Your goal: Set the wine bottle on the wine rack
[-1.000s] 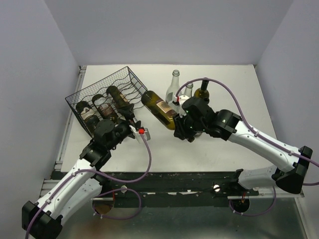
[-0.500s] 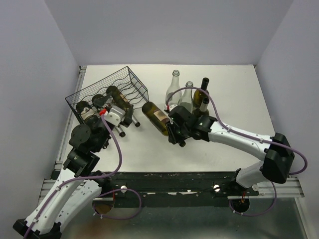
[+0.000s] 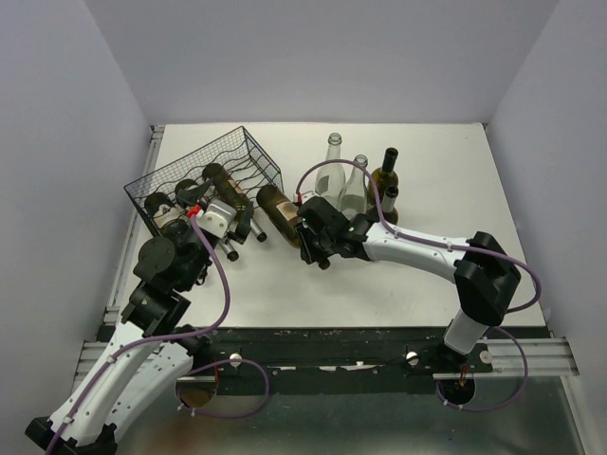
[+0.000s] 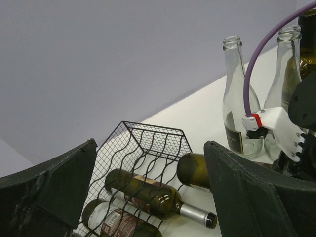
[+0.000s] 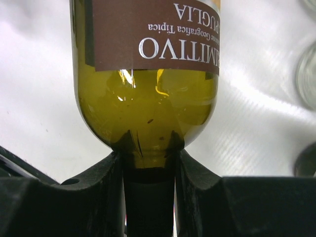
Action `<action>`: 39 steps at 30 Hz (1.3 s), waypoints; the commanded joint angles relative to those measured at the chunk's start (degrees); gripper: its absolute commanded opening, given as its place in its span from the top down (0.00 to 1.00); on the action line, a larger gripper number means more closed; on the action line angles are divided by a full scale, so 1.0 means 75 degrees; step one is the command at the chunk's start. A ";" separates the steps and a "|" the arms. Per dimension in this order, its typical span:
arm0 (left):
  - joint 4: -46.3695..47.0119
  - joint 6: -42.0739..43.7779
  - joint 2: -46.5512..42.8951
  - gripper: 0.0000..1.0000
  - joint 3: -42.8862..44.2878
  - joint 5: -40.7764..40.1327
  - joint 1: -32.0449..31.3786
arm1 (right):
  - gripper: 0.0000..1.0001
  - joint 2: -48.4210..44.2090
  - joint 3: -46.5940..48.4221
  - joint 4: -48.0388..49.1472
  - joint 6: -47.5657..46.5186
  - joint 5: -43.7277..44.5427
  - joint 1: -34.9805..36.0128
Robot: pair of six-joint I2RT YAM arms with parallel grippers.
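Note:
The black wire wine rack [image 3: 223, 161] stands at the back left and holds three lying bottles; two of them [image 4: 148, 190] show in the left wrist view under its wavy wires [image 4: 155, 140]. My right gripper [image 3: 307, 230] is shut on the neck of a green wine bottle [image 3: 278, 210] with a brown label [image 5: 153, 34]. The bottle lies flat, base [image 4: 195, 170] pointing at the rack's right side. Its neck sits between my right gripper's [image 5: 148, 153] fingers. My left gripper [image 3: 244, 230] is open and empty, by the rack's front; the rack shows between its jaws [image 4: 149, 144].
Two clear bottles [image 3: 334, 163] [image 3: 357, 185] and two dark green bottles [image 3: 385, 172] [image 3: 388, 205] stand upright at the back, right of the held bottle. Grey walls enclose the white table [image 3: 446, 190]. The right arm's purple cable [image 3: 332, 169] loops in front of the clear bottles.

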 commanded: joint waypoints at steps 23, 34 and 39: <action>-0.0211 -0.0238 0.0146 0.01 0.0020 -0.0344 -0.0021 | 0.99 0.2152 0.2103 0.2213 -0.0782 0.1363 0.0011; -0.0258 -0.0273 0.0146 0.01 0.0032 -0.0426 -0.0021 | 0.99 0.3476 0.3696 0.2119 -0.1953 0.2334 0.0011; -0.0258 -0.0285 0.0170 0.01 0.0021 -0.0461 -0.0021 | 0.99 0.4343 0.4727 0.2131 -0.2680 0.2944 -0.0013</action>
